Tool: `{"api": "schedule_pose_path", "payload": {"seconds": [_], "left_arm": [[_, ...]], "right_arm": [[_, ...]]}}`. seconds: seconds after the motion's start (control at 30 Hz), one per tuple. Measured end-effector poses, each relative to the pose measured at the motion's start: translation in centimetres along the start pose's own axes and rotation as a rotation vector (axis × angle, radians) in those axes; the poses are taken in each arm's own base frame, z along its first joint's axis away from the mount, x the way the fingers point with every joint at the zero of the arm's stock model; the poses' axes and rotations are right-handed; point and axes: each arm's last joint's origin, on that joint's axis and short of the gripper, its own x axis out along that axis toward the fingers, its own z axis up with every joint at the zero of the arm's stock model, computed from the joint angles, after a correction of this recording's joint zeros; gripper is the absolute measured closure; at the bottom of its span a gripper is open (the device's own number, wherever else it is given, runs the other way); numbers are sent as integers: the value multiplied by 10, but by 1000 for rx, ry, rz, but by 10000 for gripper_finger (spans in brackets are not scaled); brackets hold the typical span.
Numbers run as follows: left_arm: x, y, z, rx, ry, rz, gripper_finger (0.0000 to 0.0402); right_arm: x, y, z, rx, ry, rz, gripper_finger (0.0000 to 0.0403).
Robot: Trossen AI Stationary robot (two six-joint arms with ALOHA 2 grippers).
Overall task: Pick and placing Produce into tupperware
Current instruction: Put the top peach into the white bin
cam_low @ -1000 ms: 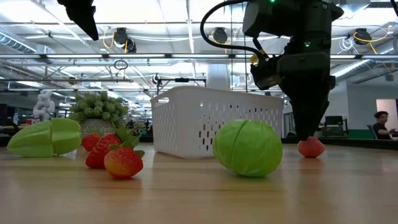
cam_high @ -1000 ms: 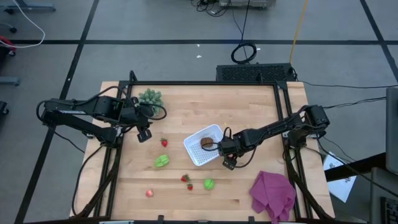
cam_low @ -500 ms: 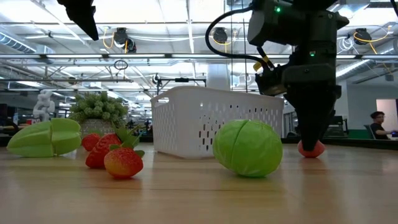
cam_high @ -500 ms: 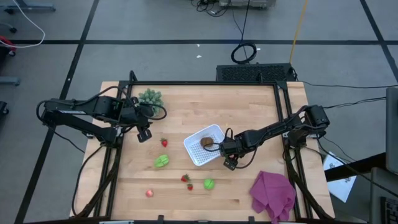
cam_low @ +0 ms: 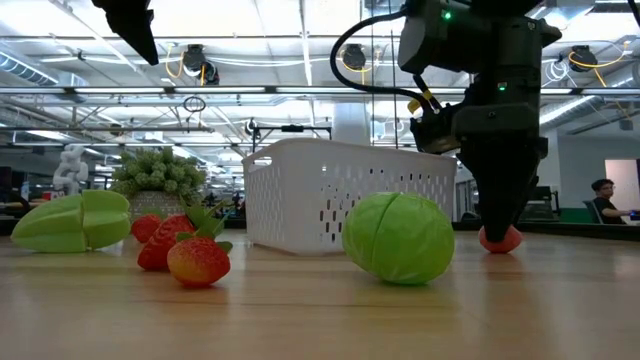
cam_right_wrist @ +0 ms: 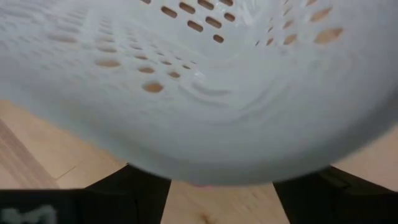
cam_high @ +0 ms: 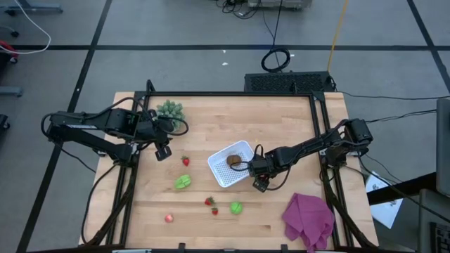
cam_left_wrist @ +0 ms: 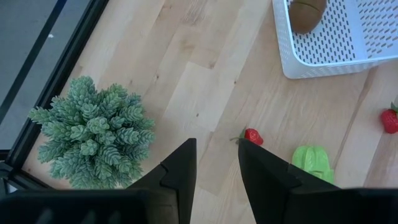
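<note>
Table (cam_high: pixel 281 119): one, wooden.
Tub (cam_high: pixel 223 173): one, white, perforated, near the table's middle.
Brown piece (cam_high: pixel 233 161): one, lying inside the tub.
Strawberries: three, all outside the tub. One (cam_high: pixel 185 161) lies alone between the left gripper and the tub. Two (cam_high: pixel 209 202) (cam_high: pixel 214 210) lie close together nearer the front edge.
Green pieces: two, both outside the tub. The leafy one (cam_high: pixel 183 182) lies left of the tub. The round one (cam_high: pixel 236 208) lies beside the strawberry pair.
Red balls: two, both outside the tub. One (cam_high: pixel 169 218) lies near the front left. The other (cam_low: pixel 500 239) sits on the table right under the right gripper's tip.
Right gripper (cam_high: pixel 258 181): lowered at the tub's outer corner, fingers spread. Contact with the ball cannot be told.
Left gripper (cam_high: pixel 163 151): raised over the left side, near the plant (cam_high: pixel 169 109). Fingers a narrow gap apart, nothing between them.
Cloth (cam_high: pixel 308 219): one, purple, front right corner.
</note>
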Motion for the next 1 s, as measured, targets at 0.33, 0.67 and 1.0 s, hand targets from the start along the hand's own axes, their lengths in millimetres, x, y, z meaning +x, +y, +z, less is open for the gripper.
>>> {"api": "schedule_pose_path", "payload": {"seconds": [0.33, 0.67, 1.0], "left_arm": [[0, 0, 0, -2, 0, 0, 277], [0, 0, 0, -3, 0, 0, 277], [0, 0, 0, -1, 0, 0, 277]], "right_arm": [[0, 0, 0, 11, 0, 0, 212], [-20, 0, -2, 26, -35, 65, 250], [-48, 5, -13, 51, -86, 152, 268]]}}
